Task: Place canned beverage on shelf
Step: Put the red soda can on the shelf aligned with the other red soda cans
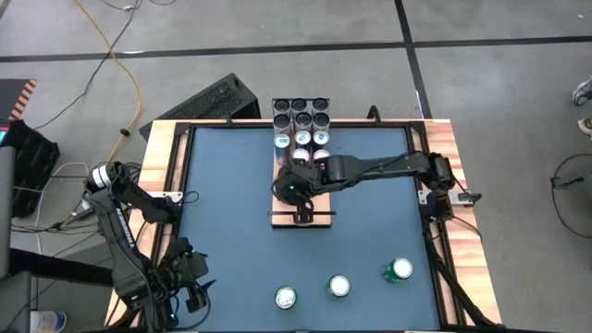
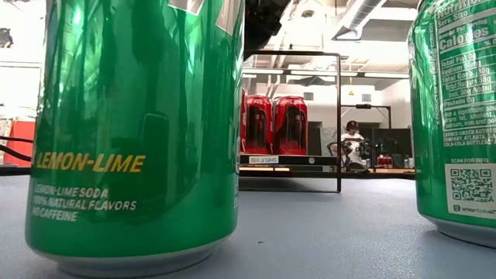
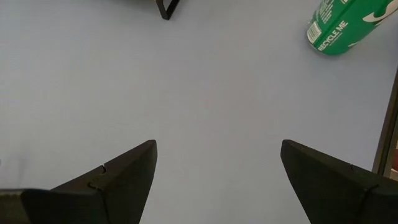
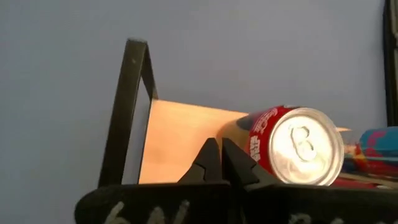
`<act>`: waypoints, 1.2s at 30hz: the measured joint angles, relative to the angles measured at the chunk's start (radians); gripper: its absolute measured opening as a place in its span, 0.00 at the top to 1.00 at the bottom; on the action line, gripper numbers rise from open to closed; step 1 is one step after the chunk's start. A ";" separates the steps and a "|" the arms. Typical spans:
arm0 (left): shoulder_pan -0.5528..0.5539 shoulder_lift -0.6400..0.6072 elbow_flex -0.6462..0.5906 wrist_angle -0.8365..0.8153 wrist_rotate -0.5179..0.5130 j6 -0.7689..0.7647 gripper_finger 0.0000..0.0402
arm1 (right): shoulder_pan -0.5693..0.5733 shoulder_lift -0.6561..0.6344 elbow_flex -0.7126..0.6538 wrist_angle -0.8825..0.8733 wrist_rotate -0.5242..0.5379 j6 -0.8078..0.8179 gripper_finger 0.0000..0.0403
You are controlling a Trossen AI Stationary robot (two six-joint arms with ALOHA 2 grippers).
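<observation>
The shelf (image 1: pixel 316 205) is a pale wood plank lying lengthwise at the table's far middle, with several cans (image 1: pixel 302 129) standing on its far part. My right gripper (image 4: pixel 221 146) hovers shut over the plank (image 4: pixel 180 134), near the black wire rail (image 4: pixel 127 106) at its near end. It points slantwise down, close beside a red can (image 4: pixel 292 146) that stands on the plank. Nothing is between its fingers. Three green cans (image 1: pixel 286 298) (image 1: pixel 339 286) (image 1: pixel 400 270) stand by the table's near edge. My left gripper (image 3: pixel 214 180) waits open over the near left corner. My right gripper's shut fingers (image 4: pixel 239 165) stand right beside the red can's side wall (image 4: pixel 258 146), coming slantwise from above. Whether they touch the can I cannot tell. The can stays on the plank.
The blue table top (image 1: pixel 231 213) is bare between the shelf and the green cans. Pale wooden strips (image 1: pixel 162 166) edge the table. In the low view two green cans (image 2: pixel 132 132) (image 2: pixel 457 116) fill the foreground, with the red cans (image 2: pixel 275 124) on the shelf behind.
</observation>
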State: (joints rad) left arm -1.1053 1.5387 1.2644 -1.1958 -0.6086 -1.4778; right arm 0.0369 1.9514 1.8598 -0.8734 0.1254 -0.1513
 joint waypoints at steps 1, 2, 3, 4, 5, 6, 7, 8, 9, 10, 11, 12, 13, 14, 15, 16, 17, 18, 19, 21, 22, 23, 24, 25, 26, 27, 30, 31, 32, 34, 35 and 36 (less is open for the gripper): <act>0.000 0.000 0.000 -0.003 -0.001 0.001 0.18 | -0.002 0.000 -0.002 -0.004 0.000 -0.002 1.00; 0.000 0.000 0.000 -0.004 -0.001 0.001 0.18 | -0.007 0.002 -0.003 -0.005 0.000 -0.003 1.00; 0.000 0.000 0.000 -0.003 -0.001 0.002 0.18 | -0.012 0.002 -0.003 -0.004 0.001 -0.003 1.00; 0.000 0.000 0.000 -0.003 -0.001 0.002 0.18 | -0.018 0.002 -0.003 0.000 0.001 -0.003 1.00; 0.000 0.000 0.000 -0.004 -0.001 0.002 0.18 | -0.025 0.001 -0.003 0.005 0.002 -0.003 1.00; 0.000 0.000 0.000 -0.004 -0.001 0.002 0.18 | -0.032 0.001 -0.003 0.011 0.003 -0.003 1.00; 0.000 0.000 0.000 -0.004 -0.001 0.002 0.18 | -0.039 0.001 -0.003 0.017 0.004 -0.003 1.00; 0.000 0.000 0.000 -0.004 -0.001 0.002 0.18 | -0.046 0.001 -0.003 0.022 0.004 -0.002 1.00; 0.000 0.000 0.000 -0.004 -0.001 0.002 0.18 | -0.053 0.001 -0.003 0.029 0.004 0.001 1.00; 0.000 0.000 0.000 -0.004 -0.001 0.002 0.18 | -0.062 0.001 -0.003 0.037 0.004 0.006 1.00; 0.000 0.000 0.000 -0.004 -0.001 0.002 0.18 | -0.068 0.001 -0.003 0.044 0.004 0.009 1.00; 0.000 0.000 0.000 -0.004 -0.001 0.002 0.18 | -0.074 0.001 -0.003 0.049 0.005 0.012 1.00; 0.000 0.000 0.000 -0.004 -0.001 0.002 0.18 | -0.079 0.001 -0.003 0.054 0.006 0.017 1.00; 0.000 0.000 0.000 -0.004 0.000 0.002 0.18 | -0.082 0.001 -0.003 0.057 0.007 0.022 1.00; 0.000 0.000 0.000 -0.004 0.000 0.002 0.18 | -0.081 0.001 -0.003 0.061 0.003 0.026 1.00; 0.000 0.000 0.000 -0.004 0.000 0.002 0.18 | -0.075 0.001 -0.002 0.070 -0.009 0.026 1.00; 0.000 0.000 0.000 -0.004 0.000 0.002 0.18 | -0.066 0.001 -0.003 0.081 -0.027 0.018 1.00; 0.000 0.000 0.000 -0.004 0.000 0.002 0.18 | -0.053 0.000 -0.002 0.085 -0.042 0.004 1.00; 0.000 0.000 0.000 -0.004 -0.001 0.003 0.18 | -0.037 -0.001 -0.002 0.081 -0.046 -0.009 1.00; 0.000 0.000 0.000 -0.004 0.000 0.010 0.18 | -0.013 -0.001 -0.002 0.059 -0.050 -0.031 1.00; 0.000 0.000 0.000 -0.004 -0.001 0.013 0.18 | -0.003 0.004 -0.002 0.046 -0.053 -0.035 1.00; 0.000 0.000 0.000 -0.004 -0.001 0.015 0.18 | 0.000 0.017 0.000 0.042 -0.052 -0.036 1.00; 0.000 0.000 0.000 -0.004 -0.001 0.015 0.18 | 0.003 0.030 0.001 0.042 -0.053 -0.035 1.00; 0.000 0.000 0.000 -0.004 0.000 0.015 0.18 | 0.004 0.042 0.000 0.034 -0.046 -0.035 1.00; 0.000 0.000 0.000 -0.004 0.000 0.015 0.18 | 0.005 0.058 -0.002 0.024 -0.046 -0.037 1.00; 0.000 0.000 0.000 -0.004 -0.001 0.015 0.18 | 0.006 0.071 -0.003 0.023 -0.044 -0.040 1.00; 0.000 0.000 0.000 -0.007 0.000 0.016 0.18 | 0.001 0.096 -0.002 0.013 -0.045 -0.041 1.00; 0.000 0.000 0.000 -0.006 0.000 0.016 0.18 | 0.002 0.098 -0.002 0.006 -0.046 -0.041 1.00; 0.000 0.000 0.000 -0.006 0.001 0.015 0.18 | 0.002 0.100 -0.002 -0.005 -0.045 -0.041 1.00; 0.000 0.000 0.000 -0.009 0.001 0.014 0.18 | -0.002 0.112 -0.002 -0.005 -0.038 -0.049 1.00; 0.000 0.000 0.000 -0.010 0.002 0.013 0.18 | -0.006 0.114 -0.001 0.001 -0.031 -0.054 1.00; 0.000 0.000 0.000 -0.010 0.002 0.014 0.18 | -0.008 0.114 -0.001 -0.007 -0.025 -0.056 1.00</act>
State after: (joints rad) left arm -1.1053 1.5387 1.2644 -1.2054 -0.6064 -1.4639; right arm 0.0289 2.0655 1.8587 -0.8801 0.1000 -0.2070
